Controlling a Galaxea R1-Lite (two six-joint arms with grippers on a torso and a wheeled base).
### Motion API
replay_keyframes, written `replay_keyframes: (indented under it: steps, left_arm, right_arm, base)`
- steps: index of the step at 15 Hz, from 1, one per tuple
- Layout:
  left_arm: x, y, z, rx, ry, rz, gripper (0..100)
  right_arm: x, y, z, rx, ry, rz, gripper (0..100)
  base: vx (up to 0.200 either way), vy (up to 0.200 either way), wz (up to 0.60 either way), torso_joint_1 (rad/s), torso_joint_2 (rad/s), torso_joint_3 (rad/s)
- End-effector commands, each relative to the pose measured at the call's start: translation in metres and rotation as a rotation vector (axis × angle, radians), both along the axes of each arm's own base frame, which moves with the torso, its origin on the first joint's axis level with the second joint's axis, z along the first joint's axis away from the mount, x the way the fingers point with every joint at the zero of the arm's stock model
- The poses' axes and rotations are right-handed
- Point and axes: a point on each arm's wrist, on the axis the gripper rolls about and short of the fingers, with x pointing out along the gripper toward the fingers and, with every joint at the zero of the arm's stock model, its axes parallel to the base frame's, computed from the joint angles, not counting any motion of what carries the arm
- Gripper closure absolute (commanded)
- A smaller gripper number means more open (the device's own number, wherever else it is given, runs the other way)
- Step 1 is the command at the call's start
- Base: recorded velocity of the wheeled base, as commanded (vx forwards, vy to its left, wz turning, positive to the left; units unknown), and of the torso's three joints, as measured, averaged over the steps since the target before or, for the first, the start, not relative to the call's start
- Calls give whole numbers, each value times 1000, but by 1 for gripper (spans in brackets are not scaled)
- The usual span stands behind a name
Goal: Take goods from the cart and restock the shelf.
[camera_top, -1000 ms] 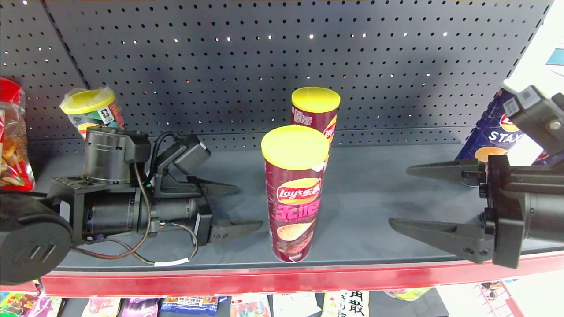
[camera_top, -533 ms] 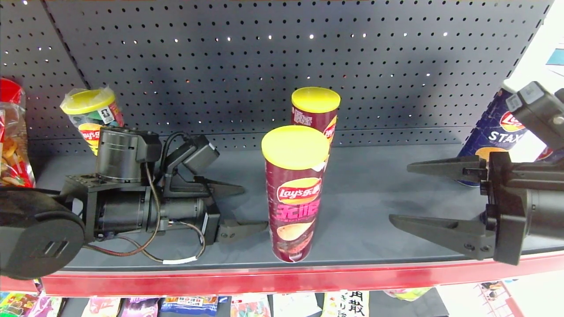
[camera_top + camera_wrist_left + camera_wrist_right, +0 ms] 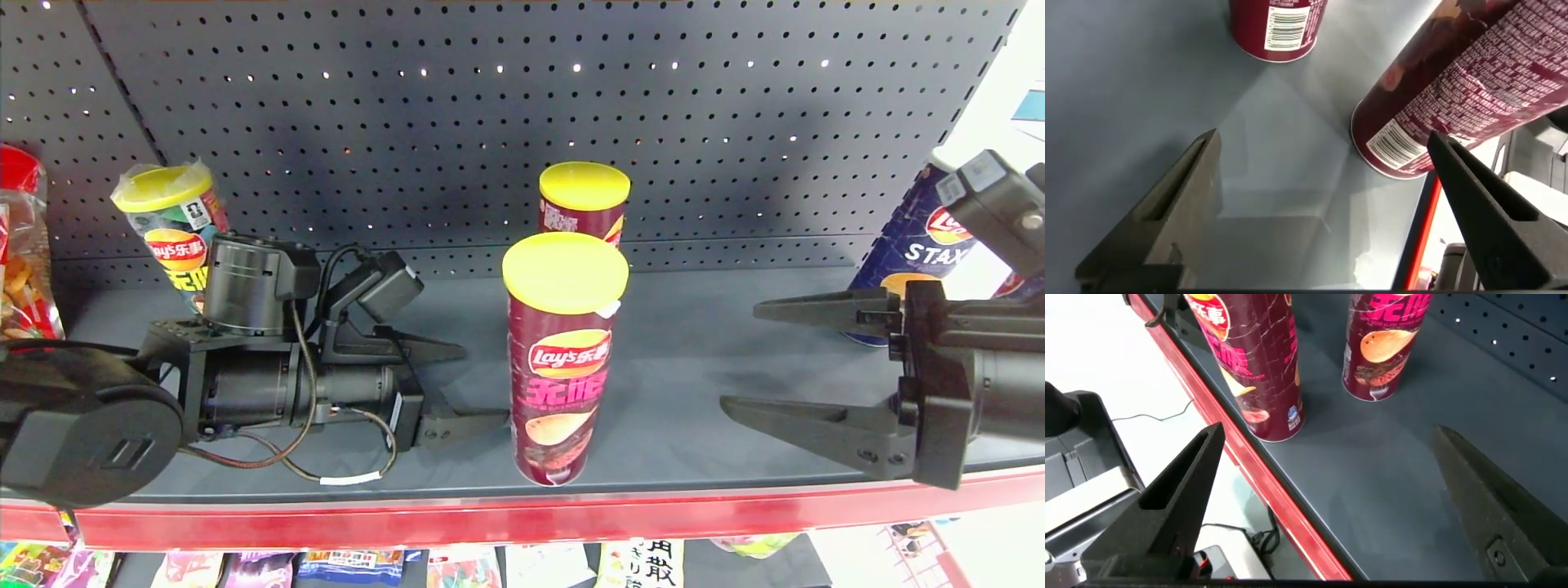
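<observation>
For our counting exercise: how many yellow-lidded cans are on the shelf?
3: front can near the edge, rear can behind it, third can far left. More may be hidden.

This is a shop. A grey shelf (image 3: 694, 359) with a red front edge and a back wall full of holes holds chip cans (image 3: 563, 359). A snack bag (image 3: 24, 261) sits at the shelf's left end. More packets (image 3: 351, 563) lie below the shelf.

Head cam: you face the shelf (image 3: 694, 359) head-on, slightly down, close.
L wrist: low over deck, v. near front can (image 3: 1454, 90).
R wrist: higher, opp. side; all 3 views share front can + rear can (image 3: 1384, 343).
</observation>
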Motion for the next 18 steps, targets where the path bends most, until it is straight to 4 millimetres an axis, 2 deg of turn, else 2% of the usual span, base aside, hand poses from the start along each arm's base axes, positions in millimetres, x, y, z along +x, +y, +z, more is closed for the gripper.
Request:
replay_keyframes:
  steps: [1, 8, 11, 13, 14, 16, 18]
  left_arm:
    - [0, 0, 0, 0, 1, 0, 0]
    - [1, -3, -1, 5, -2, 2, 0]
    - [0, 9, 9, 4, -39, 71, 0]
    - [-18, 30, 30, -20, -104, 131, 0]
    - [-34, 39, 40, -13, -141, 186, 0]
    - [-64, 54, 49, 24, -186, 307, 0]
    - [-106, 70, 48, 49, -226, 348, 0]
  right_arm:
    - [1, 1, -1, -2, 4, 1, 0]
    - [1, 1, -1, -3, 5, 1, 0]
    - [-3, -2, -1, 4, 3, -4, 0]
    - [-20, -15, -3, 9, -22, -33, 0]
    - [-32, -23, -6, 10, -38, -56, 0]
    - [-57, -41, -17, 22, -54, -72, 0]
    - [-80, -63, -29, 31, -97, -229, 0]
  base:
    - [0, 0, 0, 0, 0, 0]
    - [0, 0, 0, 0, 0, 0]
    - [0, 0, 0, 0, 0, 0]
    - [0, 0, 0, 0, 0, 0]
    - [0, 0, 0, 0, 0, 0]
    - [0, 0, 0, 0, 0, 0]
    - [0, 0, 0, 0, 0, 0]
